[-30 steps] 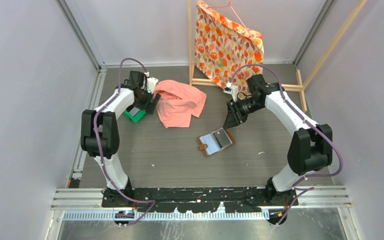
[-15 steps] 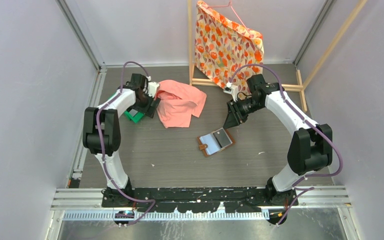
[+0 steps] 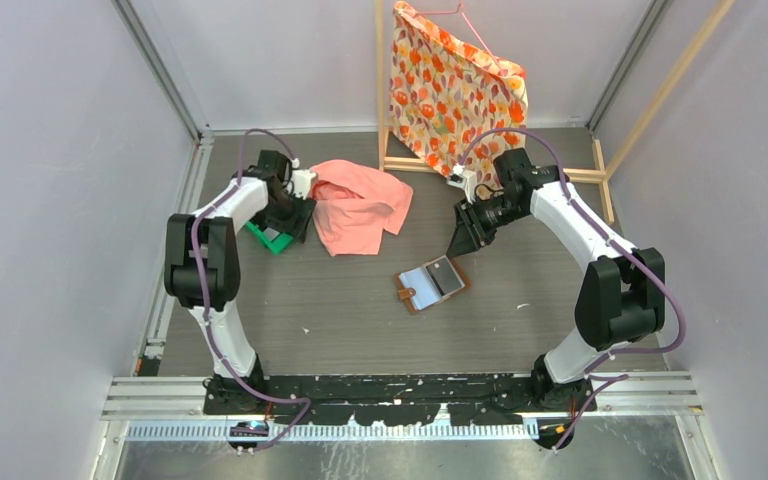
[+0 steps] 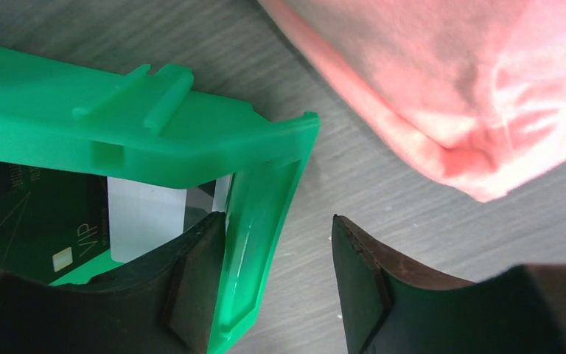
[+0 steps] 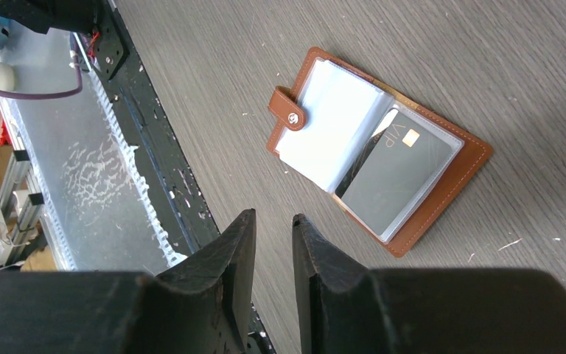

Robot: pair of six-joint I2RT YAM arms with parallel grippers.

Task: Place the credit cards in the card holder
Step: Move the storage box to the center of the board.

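Note:
The card holder (image 3: 430, 284) lies open mid-table, brown leather (image 5: 474, 152) around pale pockets, with a grey credit card (image 5: 398, 169) in its right pocket. More credit cards sit in the green tray (image 3: 272, 239): a dark one (image 4: 37, 221) and a white one (image 4: 144, 221). My left gripper (image 4: 276, 217) straddles the tray's wall (image 4: 258, 221). One finger is inside against the wall and the other stands outside with a gap, so it is open. My right gripper (image 5: 273, 215) hovers above and behind the card holder, jaws narrowly apart and holding nothing.
A pink cloth (image 3: 360, 205) lies crumpled just right of the tray, its edge close to my left fingers (image 4: 449, 74). A floral cloth (image 3: 450, 90) hangs on a wooden rack at the back. The arm bases' rail (image 5: 140, 162) runs along the near edge.
My left gripper has lowered a little onto the tray's edge and its jaws have narrowed around the wall. The right arm and the card holder have not moved.

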